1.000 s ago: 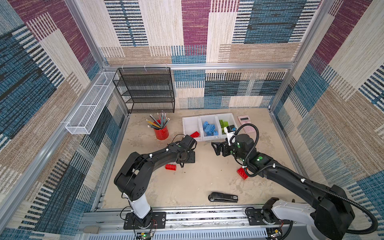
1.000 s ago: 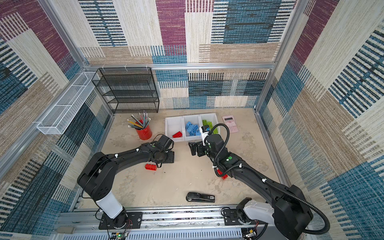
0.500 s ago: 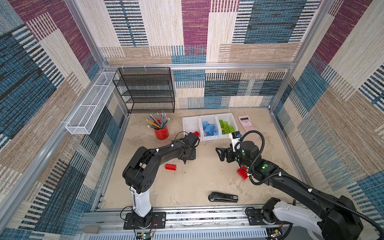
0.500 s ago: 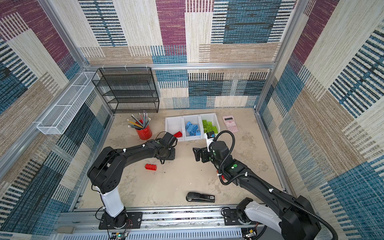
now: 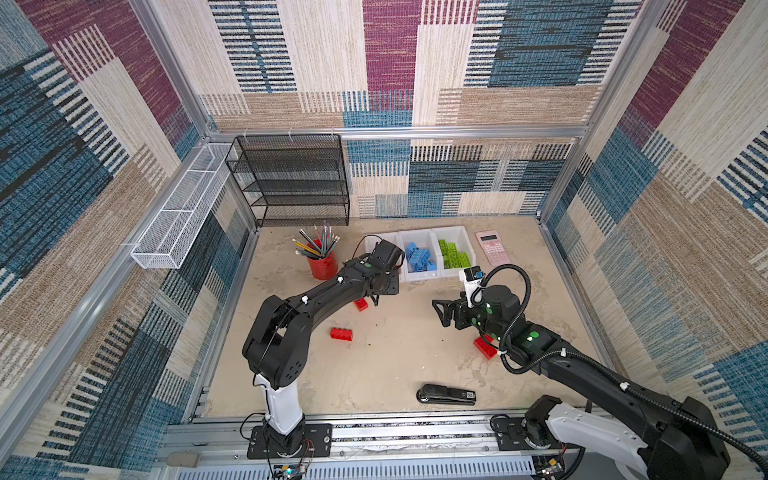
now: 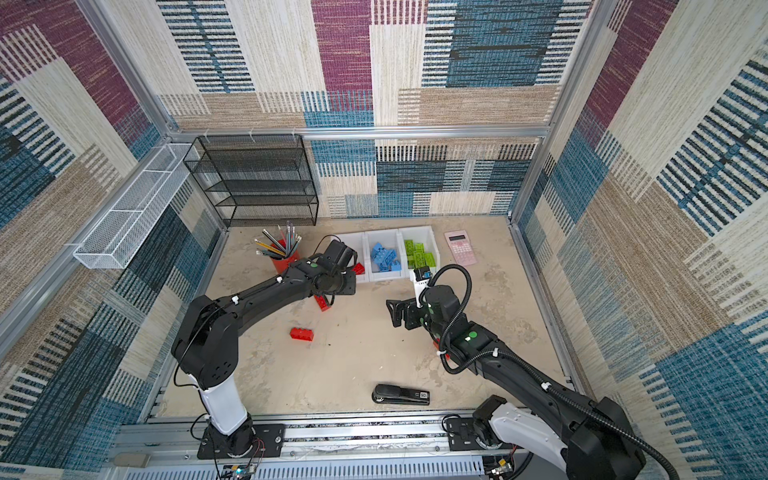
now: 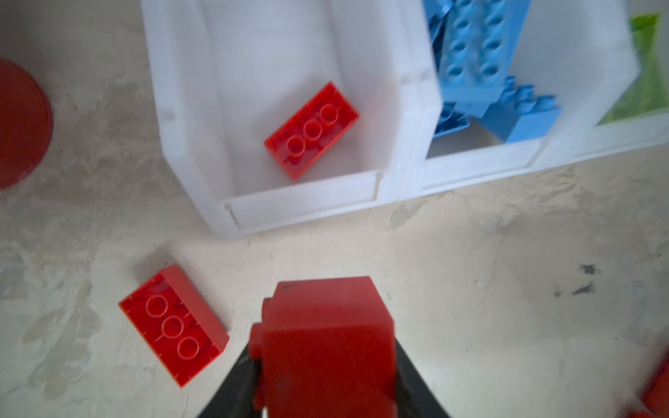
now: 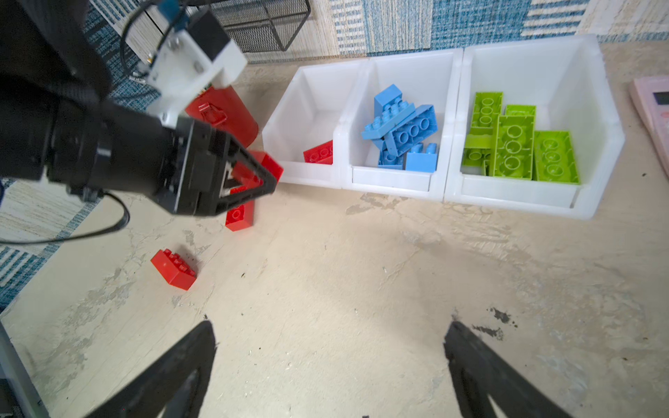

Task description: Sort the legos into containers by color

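Observation:
My left gripper (image 7: 324, 365) is shut on a red lego (image 7: 325, 325), just in front of the left container (image 7: 304, 206). That container holds one red lego (image 7: 311, 130). The middle container (image 5: 428, 275) holds blue legos (image 5: 419, 257) and the right one (image 5: 465, 272) green legos (image 5: 455, 255). A second red lego (image 7: 173, 325) lies upside down on the floor beside the left gripper (image 8: 253, 173). Two more red legos lie loose: one (image 5: 341, 333) mid-floor, one (image 5: 485, 348) against my right arm. My right gripper (image 8: 329, 325) is open and empty above bare floor.
A red pencil cup (image 5: 322, 266) stands left of the containers and a pink calculator (image 5: 492, 247) lies to their right. A black stapler (image 5: 446, 394) lies near the front edge. A black mesh shelf (image 5: 291, 178) and a white wire tray (image 5: 183, 208) line the back left.
My left gripper has closed on a red lego and shifted slightly toward the containers. My right arm has drawn back from the containers toward the front, jaws still open.

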`<state>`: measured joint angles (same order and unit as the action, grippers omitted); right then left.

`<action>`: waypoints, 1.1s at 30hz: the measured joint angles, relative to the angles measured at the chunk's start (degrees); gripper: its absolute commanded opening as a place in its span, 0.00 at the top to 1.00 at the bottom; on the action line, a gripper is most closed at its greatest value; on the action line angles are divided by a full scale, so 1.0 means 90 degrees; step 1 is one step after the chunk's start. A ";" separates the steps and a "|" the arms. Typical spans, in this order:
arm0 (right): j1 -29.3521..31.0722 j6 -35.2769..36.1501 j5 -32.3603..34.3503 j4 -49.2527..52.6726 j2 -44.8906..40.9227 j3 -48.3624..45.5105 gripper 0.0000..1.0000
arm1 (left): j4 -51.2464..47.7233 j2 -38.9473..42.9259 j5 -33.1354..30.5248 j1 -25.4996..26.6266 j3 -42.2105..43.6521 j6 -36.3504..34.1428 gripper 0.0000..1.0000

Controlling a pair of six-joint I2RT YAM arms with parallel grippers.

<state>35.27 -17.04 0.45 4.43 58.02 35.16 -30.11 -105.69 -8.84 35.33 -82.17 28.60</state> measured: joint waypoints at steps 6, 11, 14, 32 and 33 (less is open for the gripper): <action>0.0000 -0.0146 -0.0007 0.0228 -0.0209 -0.0097 0.00 | -0.0316 -0.0787 0.0032 -0.0228 -0.1362 -0.0274 0.71; -0.0005 -0.0459 0.0165 0.0546 -0.0374 -0.0311 0.00 | -0.0644 -0.1479 0.0192 -0.0437 -0.2409 -0.0452 0.71; -0.0012 -0.0763 0.0425 0.0801 -0.0311 -0.0359 0.00 | -0.0801 -0.1899 0.0236 -0.0515 -0.2917 -0.0525 0.71; -0.0707 -0.2118 0.1214 0.1792 -0.0430 -0.0772 0.00 | -0.1460 -0.2514 0.0357 -0.0702 -0.3740 -0.0668 0.37; -0.0760 -0.2157 0.1224 0.1819 -0.0486 -0.0826 0.00 | -0.1486 -0.2455 0.0355 -0.0702 -0.3735 -0.0668 0.37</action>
<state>28.42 -36.45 11.46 20.80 53.65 27.73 -43.48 -127.79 -5.65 29.02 -115.79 22.59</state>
